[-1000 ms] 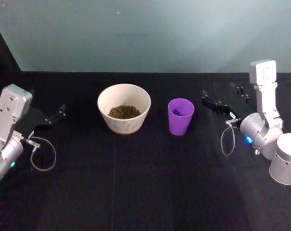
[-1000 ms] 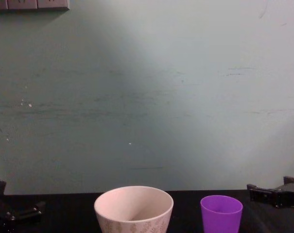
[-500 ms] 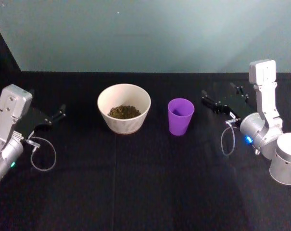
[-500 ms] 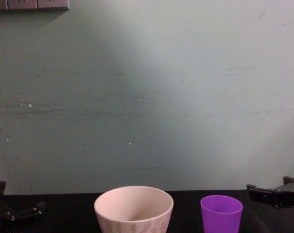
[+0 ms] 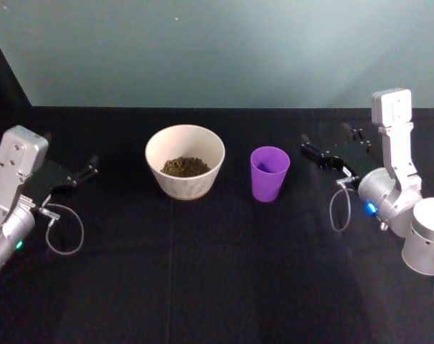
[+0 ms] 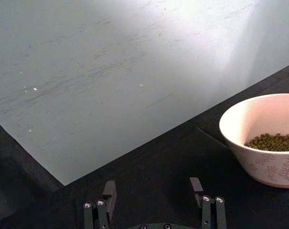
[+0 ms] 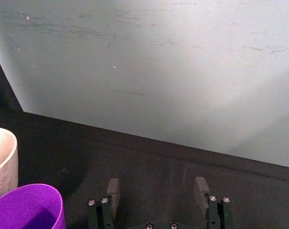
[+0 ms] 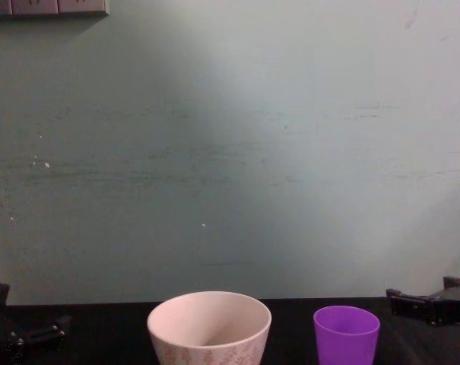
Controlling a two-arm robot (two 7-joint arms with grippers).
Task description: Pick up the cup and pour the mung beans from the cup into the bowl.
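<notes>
In the chest view, the bowl (image 8: 209, 328) and the cup (image 8: 346, 334) were cut off at the lower edge, so neither base nor contents could be seen. From the right wrist, the bowl (image 7: 2, 160) and the cup (image 7: 28, 208) were cropped at the frame's corner. In the head view the cup's (image 5: 270, 173) inside was too small to tell whether beans remained.

Table cover: we see a black cloth (image 5: 202, 272) spread across the whole work surface.
Wall: we see a pale teal wall (image 8: 230, 152), scuffed with faint streaks.
Wall fitting: we see white sockets (image 8: 47, 7) at the wall's top.
</notes>
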